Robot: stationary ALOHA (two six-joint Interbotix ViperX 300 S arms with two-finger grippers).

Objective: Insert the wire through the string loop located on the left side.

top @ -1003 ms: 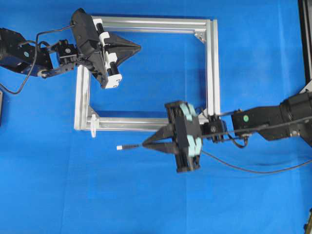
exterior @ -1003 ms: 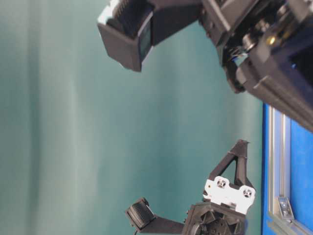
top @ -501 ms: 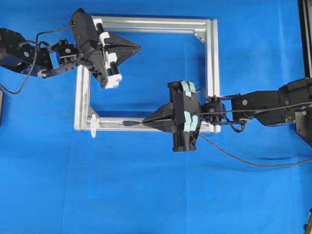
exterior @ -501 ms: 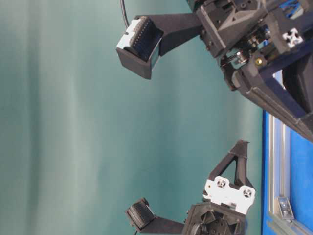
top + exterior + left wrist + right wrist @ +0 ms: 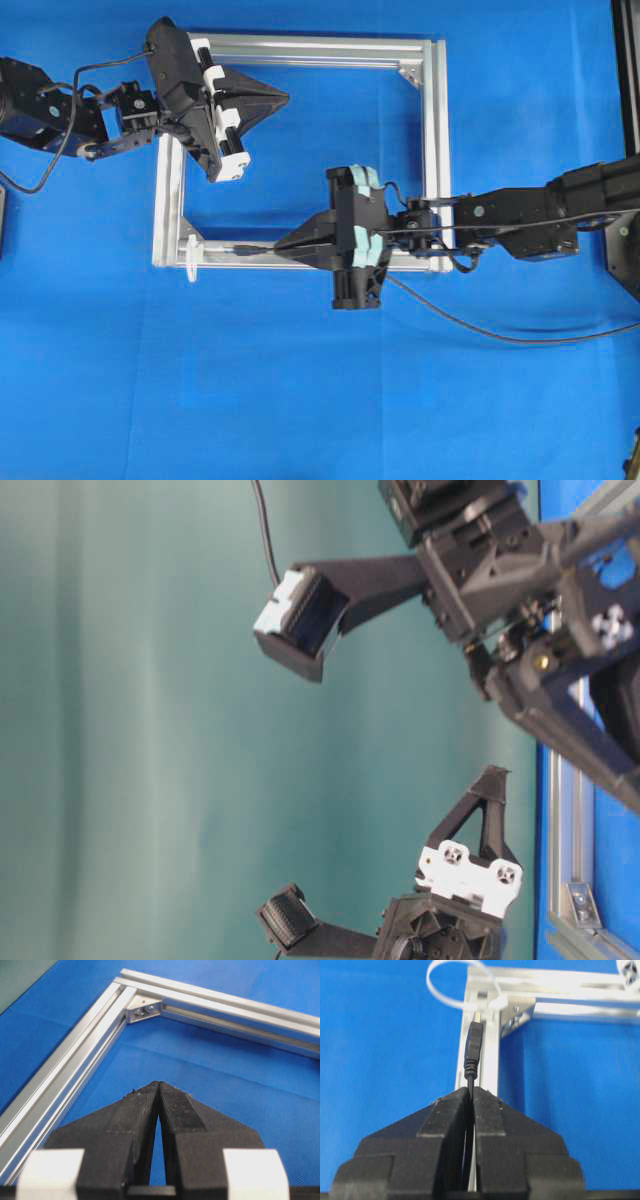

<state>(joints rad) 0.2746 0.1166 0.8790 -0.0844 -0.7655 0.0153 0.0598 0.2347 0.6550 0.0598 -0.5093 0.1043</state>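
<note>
My right gripper (image 5: 280,247) is shut on the wire (image 5: 243,250), a thin black cable whose slim plug sticks out leftward over the frame's near rail. In the right wrist view the plug (image 5: 474,1042) lies along the rail, its silvery tip just short of the frame corner. The string loop (image 5: 445,982), thin and whitish, stands at that corner, up and left of the tip. From overhead the string loop (image 5: 190,262) is a short way left of the plug. My left gripper (image 5: 285,97) is shut and empty, hovering inside the frame's upper left corner.
The square aluminium frame (image 5: 436,150) lies on the blue cloth, with a corner bracket (image 5: 145,1008) ahead of the left gripper (image 5: 158,1085). The wire's slack (image 5: 480,332) trails right across the cloth below the right arm. A dark rail (image 5: 628,80) runs along the right edge.
The right gripper has carried the plug up from the cloth below the frame onto its near rail, then left toward the loop. The left arm has not moved.
</note>
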